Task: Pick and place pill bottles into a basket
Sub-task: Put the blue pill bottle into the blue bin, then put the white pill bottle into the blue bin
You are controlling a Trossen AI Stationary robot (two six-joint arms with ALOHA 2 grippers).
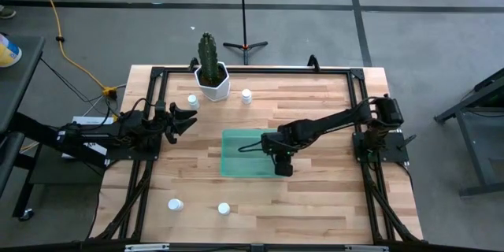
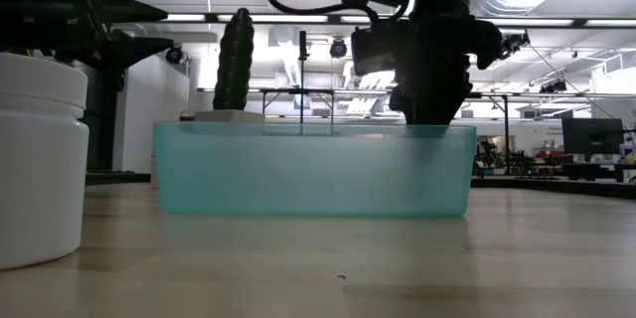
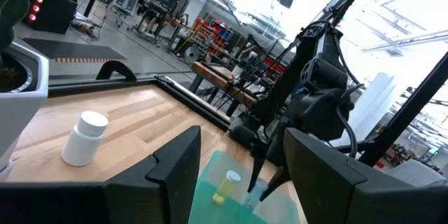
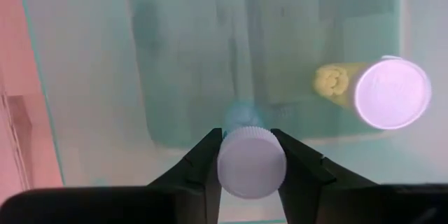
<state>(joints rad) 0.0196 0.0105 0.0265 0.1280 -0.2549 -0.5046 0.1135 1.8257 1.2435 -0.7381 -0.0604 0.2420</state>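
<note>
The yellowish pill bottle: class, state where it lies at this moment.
The yellowish pill bottle stands upright inside the basket, beside the right pincer, which grips a bluish bottle.

Translucent plastic basket (image 1: 244, 157), matt wooden table (image 1: 315, 205)

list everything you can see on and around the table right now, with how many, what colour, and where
Pill bottles on the wood: four, white; two by the cactus pot, two near the front edge.
Yellowish bottle: one, standing inside the basket.
Held bottle: one, white cap, between the right pincer's fingers over the basket.
Basket: one, translucent green, table centre.
Cactus pot: one, white, green cactus, back of the table.
Table: one, light wood, black frame.
Stand: one, black, on the floor behind the table.
Left pincer: open, at the left edge.
Right pincer: shut on the held bottle, in the basket.
</note>
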